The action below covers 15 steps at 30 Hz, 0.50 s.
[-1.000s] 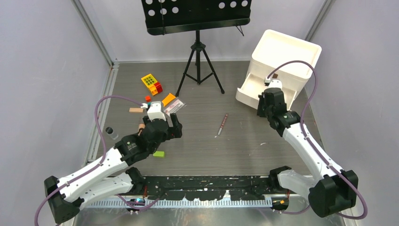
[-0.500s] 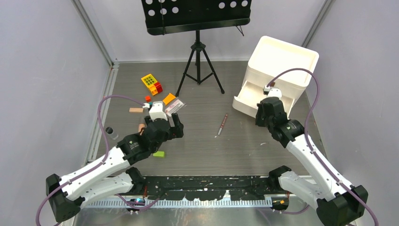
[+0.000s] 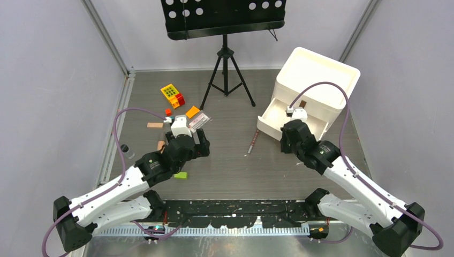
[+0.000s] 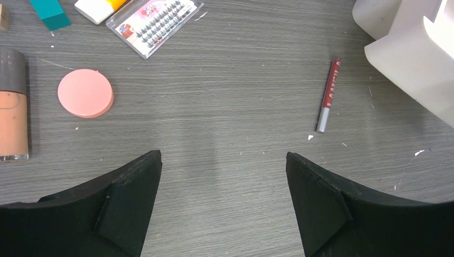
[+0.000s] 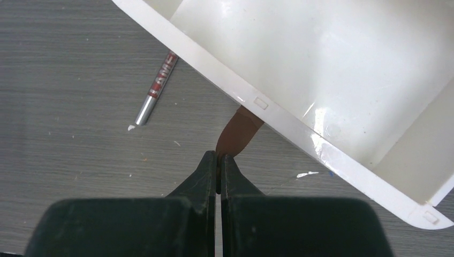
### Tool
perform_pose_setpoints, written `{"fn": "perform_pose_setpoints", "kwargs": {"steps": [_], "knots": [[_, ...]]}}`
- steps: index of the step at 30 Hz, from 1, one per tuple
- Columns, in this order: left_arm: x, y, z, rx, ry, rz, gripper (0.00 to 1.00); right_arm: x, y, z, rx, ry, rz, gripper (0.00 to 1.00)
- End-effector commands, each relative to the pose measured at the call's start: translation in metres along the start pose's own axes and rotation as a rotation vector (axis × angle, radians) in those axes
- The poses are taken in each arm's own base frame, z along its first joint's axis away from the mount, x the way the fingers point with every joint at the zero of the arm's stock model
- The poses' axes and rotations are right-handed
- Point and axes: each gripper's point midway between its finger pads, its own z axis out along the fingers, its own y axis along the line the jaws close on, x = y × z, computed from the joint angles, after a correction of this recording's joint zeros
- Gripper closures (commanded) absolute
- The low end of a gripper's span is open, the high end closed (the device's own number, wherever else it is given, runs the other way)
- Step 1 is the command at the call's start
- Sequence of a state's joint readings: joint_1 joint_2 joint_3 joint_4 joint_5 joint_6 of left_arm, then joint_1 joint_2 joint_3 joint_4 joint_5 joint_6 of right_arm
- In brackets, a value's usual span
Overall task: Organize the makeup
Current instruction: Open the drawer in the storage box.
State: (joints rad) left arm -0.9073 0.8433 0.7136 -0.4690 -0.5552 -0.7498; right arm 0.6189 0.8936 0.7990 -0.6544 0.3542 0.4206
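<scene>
The right claw (image 5: 219, 156) is pressed shut on a brown pull tab (image 5: 238, 131) that sticks out from under the front wall of an open white drawer (image 5: 278, 115). That grip looks meant for drawing the drawer out so makeup can go in; no makeup shows in the part of it in view. The drawer belongs to a white box (image 3: 321, 75) standing toward the far right corner of the tabletop (image 3: 241, 171), turned at an angle to its edges.

The left claw (image 4: 222, 158) hangs above the tabletop left of the middle, its fingers (image 4: 128, 193) wide apart with nothing between them, seemingly ready to come down on an item.

All the makeup in sight lies outside the box. A red pencil (image 4: 328, 93) with a silver end lies flat near the middle of the tabletop, near the drawer front but apart from it. Toward the left edge lie a pink round compact (image 4: 85, 92), a tan tube (image 4: 12, 112) and a clear tray of dark lashes (image 4: 155, 24), close together without touching. Sorting looks barely begun, and the pencil seems the nearest candidate for the drawer.
</scene>
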Motion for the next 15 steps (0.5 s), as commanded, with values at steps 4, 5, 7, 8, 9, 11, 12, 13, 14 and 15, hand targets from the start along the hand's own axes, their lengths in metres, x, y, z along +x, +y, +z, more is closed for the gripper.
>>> {"fn": "perform_pose_setpoints", "kwargs": {"steps": [4, 5, 7, 8, 9, 11, 12, 13, 14, 15], "knots": [[-0.007, -0.004, 0.004, 0.014, -0.032, 0.013, 0.11, -0.003, 0.022, -0.011, -0.04, -0.041, 0.018, 1.0], [-0.006, -0.005, 0.005, 0.018, -0.03, 0.021, 0.1, -0.004, 0.022, -0.011, -0.036, -0.045, 0.015, 1.0], [-0.004, -0.007, 0.006, 0.026, -0.024, 0.036, 0.04, -0.01, 0.02, -0.013, -0.025, -0.065, 0.022, 0.92], [-0.004, -0.007, 0.007, 0.026, -0.023, 0.04, 0.01, -0.013, 0.019, -0.014, -0.021, -0.077, 0.026, 0.86], [-0.003, -0.007, 0.008, 0.028, -0.025, 0.049, 0.0, -0.016, 0.018, -0.017, -0.02, -0.089, 0.032, 0.8], [-0.003, -0.009, 0.01, 0.046, -0.032, 0.078, 0.0, -0.022, 0.017, -0.023, -0.024, -0.108, 0.036, 0.69], [-0.004, -0.01, 0.011, 0.053, -0.039, 0.091, 0.0, -0.024, 0.016, -0.026, -0.028, -0.114, 0.037, 0.63], [-0.005, -0.011, 0.012, 0.059, -0.047, 0.106, 0.0, -0.025, 0.016, -0.029, -0.035, -0.116, 0.037, 0.6], [-0.007, -0.014, 0.013, 0.07, -0.059, 0.114, 0.0, -0.025, 0.017, -0.032, -0.043, -0.112, 0.032, 0.57], [-0.009, -0.016, 0.014, 0.08, -0.07, 0.124, 0.0, -0.026, 0.017, -0.035, -0.051, -0.108, 0.03, 0.54]]}}
